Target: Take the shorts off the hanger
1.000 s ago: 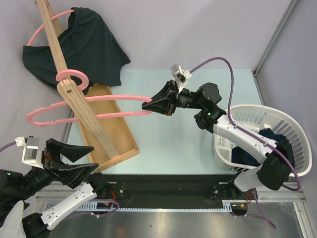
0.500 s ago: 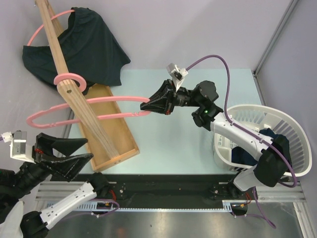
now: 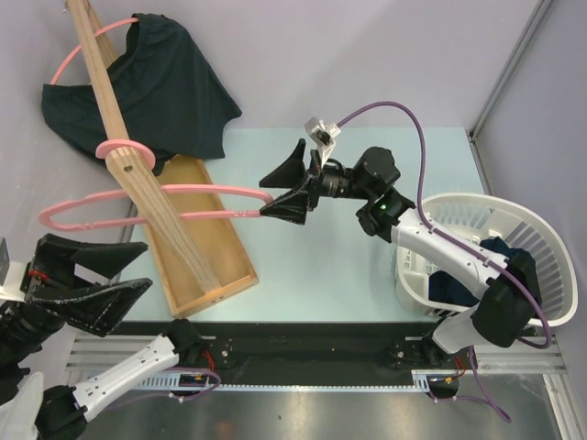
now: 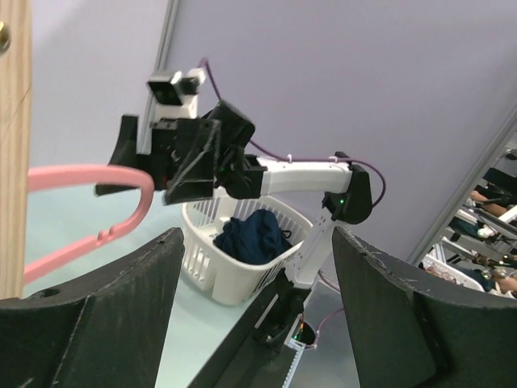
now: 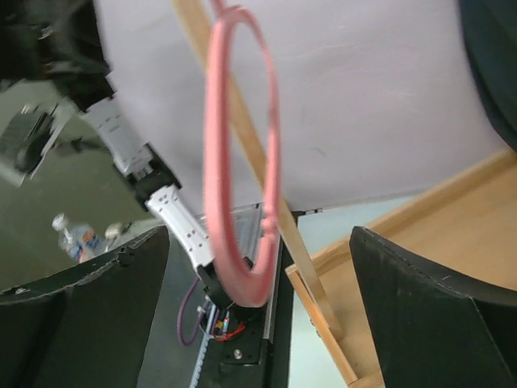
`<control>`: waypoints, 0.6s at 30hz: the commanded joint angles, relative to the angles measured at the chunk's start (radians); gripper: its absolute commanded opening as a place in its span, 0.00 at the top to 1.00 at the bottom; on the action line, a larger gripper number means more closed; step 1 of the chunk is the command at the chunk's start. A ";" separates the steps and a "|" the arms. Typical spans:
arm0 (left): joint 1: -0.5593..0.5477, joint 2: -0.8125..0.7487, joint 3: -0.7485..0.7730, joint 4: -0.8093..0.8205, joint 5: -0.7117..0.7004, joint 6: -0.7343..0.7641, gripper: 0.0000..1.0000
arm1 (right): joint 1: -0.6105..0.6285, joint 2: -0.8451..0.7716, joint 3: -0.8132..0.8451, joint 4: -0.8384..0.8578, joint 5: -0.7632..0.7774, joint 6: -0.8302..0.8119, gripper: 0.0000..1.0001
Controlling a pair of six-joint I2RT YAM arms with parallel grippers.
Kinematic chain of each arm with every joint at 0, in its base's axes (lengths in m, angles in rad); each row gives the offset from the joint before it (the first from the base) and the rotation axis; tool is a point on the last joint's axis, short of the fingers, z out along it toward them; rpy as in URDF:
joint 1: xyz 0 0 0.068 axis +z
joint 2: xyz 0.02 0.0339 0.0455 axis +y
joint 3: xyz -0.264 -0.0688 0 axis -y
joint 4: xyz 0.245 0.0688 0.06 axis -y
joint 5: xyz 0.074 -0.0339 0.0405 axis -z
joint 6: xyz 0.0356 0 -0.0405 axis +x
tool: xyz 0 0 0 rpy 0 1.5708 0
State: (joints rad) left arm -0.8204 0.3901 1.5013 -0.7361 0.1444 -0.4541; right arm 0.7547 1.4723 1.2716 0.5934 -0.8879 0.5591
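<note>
Blackish dark green shorts [image 3: 170,87] hang on the upper pink hanger [image 3: 69,64], high on a slanted wooden post [image 3: 110,101]. The lower pink hanger [image 3: 156,190] on the same post is bare. Its right end lies between the spread fingers of my right gripper [image 3: 268,196], which is open; in the right wrist view the hanger loop [image 5: 242,162] touches neither finger. Navy shorts [image 3: 495,249] lie in the white basket [image 3: 541,229] and also show in the left wrist view [image 4: 250,234]. My left gripper [image 3: 142,271] is open and empty at the near left.
The post stands in a wooden tray [image 3: 215,247] on the pale green tabletop [image 3: 348,275]. The basket sits at the table's right edge beside the right arm's base. A grey wall [image 3: 321,55] runs behind.
My right gripper has gone from shut on the lower hanger's end to open. The hanger has shifted slightly left. My left arm has risen.
</note>
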 commanded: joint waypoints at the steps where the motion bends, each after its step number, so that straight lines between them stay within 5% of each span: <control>1: 0.000 0.121 0.060 0.105 0.064 0.005 0.21 | -0.011 -0.096 0.041 -0.208 0.248 -0.054 0.00; 18: 0.000 0.426 0.312 0.220 0.104 0.055 0.21 | -0.011 -0.268 0.006 -0.641 0.543 -0.133 0.00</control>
State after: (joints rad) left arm -0.8204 0.7528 1.7855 -0.5945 0.2115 -0.4065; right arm 0.7448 1.2709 1.2743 0.0341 -0.4416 0.4500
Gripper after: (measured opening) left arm 0.789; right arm 0.995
